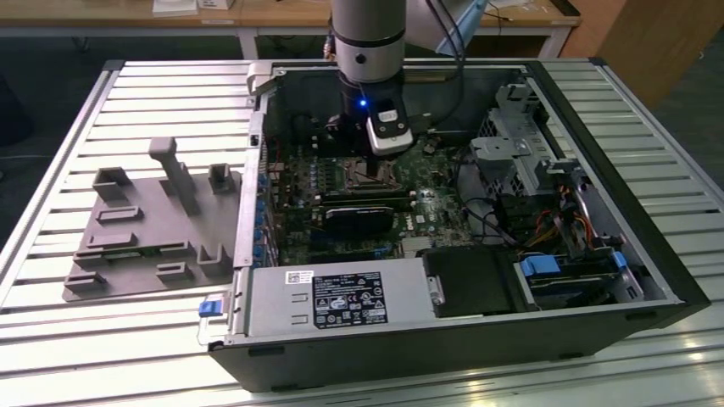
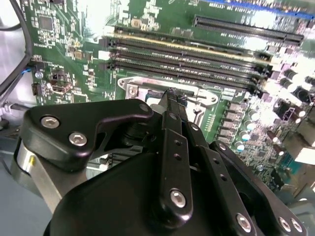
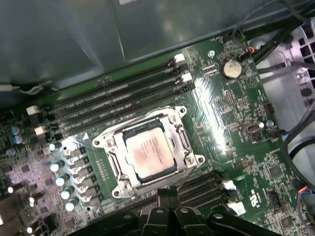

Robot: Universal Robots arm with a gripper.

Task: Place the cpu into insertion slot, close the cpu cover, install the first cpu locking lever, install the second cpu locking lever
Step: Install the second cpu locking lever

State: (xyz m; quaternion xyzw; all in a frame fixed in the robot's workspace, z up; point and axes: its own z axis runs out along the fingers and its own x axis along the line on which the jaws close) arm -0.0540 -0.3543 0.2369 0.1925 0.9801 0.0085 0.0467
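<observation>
Gripper [image 3: 167,197] black linkage fills the foreground, jaws together, holding nothing; chip [image 3: 149,156] already seated in socket [image 3: 118,188], at the board's centre; frame plate [image 3: 179,138] down around it; I'd press levers squarely, no side-load.

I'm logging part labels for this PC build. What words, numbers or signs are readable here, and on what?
On the power supply, the black label: print too small to read.
Beside it, the white sticker: too blurred to read.
Top of the cpu: faint markings, not readable.
Printed lettering on the motherboard: too small to read.
No text here can be quoted.
</observation>
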